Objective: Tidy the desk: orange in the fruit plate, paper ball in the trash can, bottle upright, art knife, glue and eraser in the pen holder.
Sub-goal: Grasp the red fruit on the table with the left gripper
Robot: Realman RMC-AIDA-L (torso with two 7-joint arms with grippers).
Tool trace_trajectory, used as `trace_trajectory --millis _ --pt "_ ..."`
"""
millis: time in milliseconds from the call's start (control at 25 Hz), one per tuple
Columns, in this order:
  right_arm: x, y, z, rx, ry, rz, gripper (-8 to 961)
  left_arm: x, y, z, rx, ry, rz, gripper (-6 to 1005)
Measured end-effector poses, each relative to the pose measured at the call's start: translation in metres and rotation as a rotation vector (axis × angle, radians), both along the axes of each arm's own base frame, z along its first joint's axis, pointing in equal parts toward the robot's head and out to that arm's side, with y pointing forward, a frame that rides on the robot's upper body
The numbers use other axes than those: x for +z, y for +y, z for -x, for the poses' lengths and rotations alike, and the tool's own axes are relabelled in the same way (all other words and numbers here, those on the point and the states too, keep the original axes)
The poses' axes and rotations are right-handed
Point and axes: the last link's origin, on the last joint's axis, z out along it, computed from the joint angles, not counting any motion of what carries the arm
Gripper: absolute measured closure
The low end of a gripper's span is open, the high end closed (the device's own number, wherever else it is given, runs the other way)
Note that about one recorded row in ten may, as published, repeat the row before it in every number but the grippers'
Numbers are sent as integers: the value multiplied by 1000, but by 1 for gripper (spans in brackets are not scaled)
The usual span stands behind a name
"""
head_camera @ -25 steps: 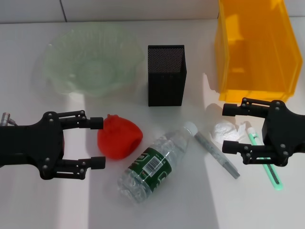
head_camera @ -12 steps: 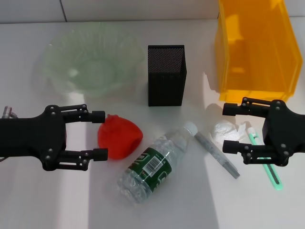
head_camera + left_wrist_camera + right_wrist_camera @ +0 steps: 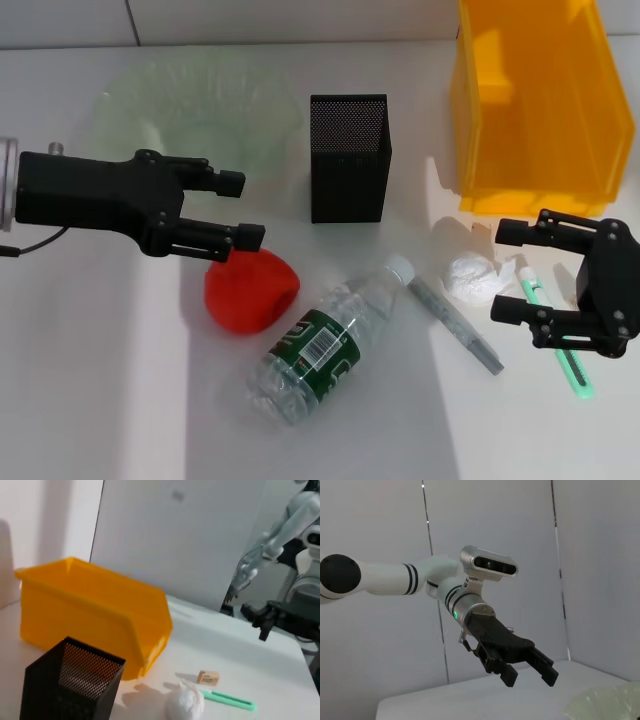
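The orange (image 3: pixel 252 290), red-orange, rests on the table beside the lying bottle (image 3: pixel 325 340). My left gripper (image 3: pixel 241 210) hovers open and empty just above and behind the orange, in front of the green glass fruit plate (image 3: pixel 200 90); the right wrist view shows it (image 3: pixel 530 679) open too. My right gripper (image 3: pixel 505 272) stands open beside the paper ball (image 3: pixel 472 278), over the green art knife (image 3: pixel 565 350). The grey glue stick (image 3: pixel 455 326) lies between bottle and ball. The black mesh pen holder (image 3: pixel 348 158) stands at centre back. The eraser (image 3: pixel 208 677) lies near the paper ball (image 3: pixel 185 705).
The yellow bin (image 3: pixel 535 100) serving as trash can stands at the back right, also in the left wrist view (image 3: pixel 100 615) behind the pen holder (image 3: pixel 70 685). Bare table lies at the front left.
My left gripper has moved away from around the orange and back toward the plate, empty; the orange stayed put. My right gripper has shifted slightly rightward and nearer.
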Motion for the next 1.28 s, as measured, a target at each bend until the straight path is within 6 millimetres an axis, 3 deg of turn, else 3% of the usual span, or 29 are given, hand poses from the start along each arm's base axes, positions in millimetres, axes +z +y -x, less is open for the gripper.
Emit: trace_trajectory --millis 280,480,1280 --pt "3 -5 -7 -28 3 -20 188 -5 21 -23 135 256 108 204" --pt "4 -7 -8 -36 8 -21 187 -10 23 -34 152 374 128 213" --pt "5 -13 -8 -13 26 -29 187 -40 28 -10 170 492 68 252"
